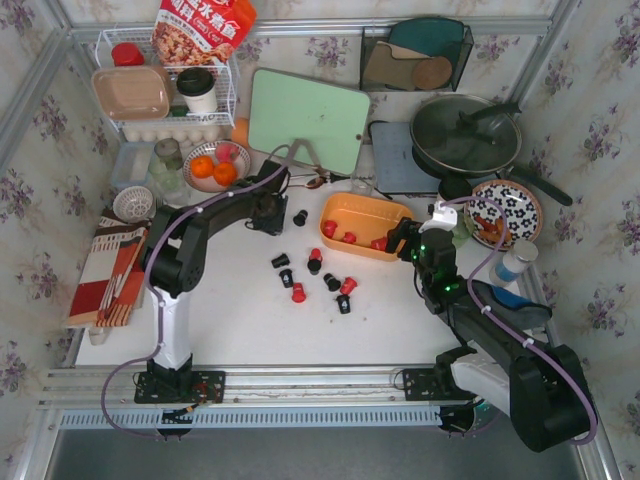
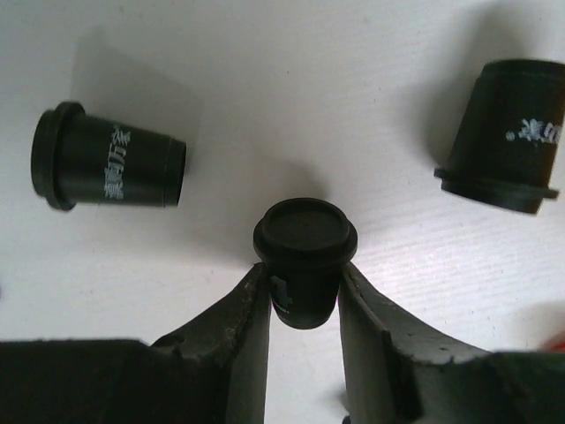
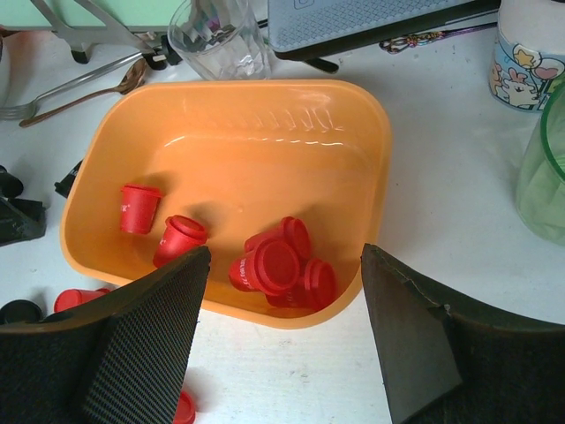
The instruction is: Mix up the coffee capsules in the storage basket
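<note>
We count one storage basket (image 3: 371,141), and in it two loose red capsules (image 3: 139,208) plus a clump of maybe three or four, hard to split. Out on the table (image 1: 230,320) we get three more red and about five black capsules (image 1: 332,282). Also two oranges (image 1: 203,167) at the back.

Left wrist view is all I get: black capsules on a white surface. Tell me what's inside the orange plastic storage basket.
Observer: The shallow orange plastic storage basket holds only red cup-shaped coffee capsules, none black.
Operator: Report the right arm.
Observer: The right gripper hovers by the basket's rim, fingers open, nothing between them.
Operator: Give me the loose ones.
Observer: On the white table before the basket lie loose red capsules and loose black capsules, mixed.
</note>
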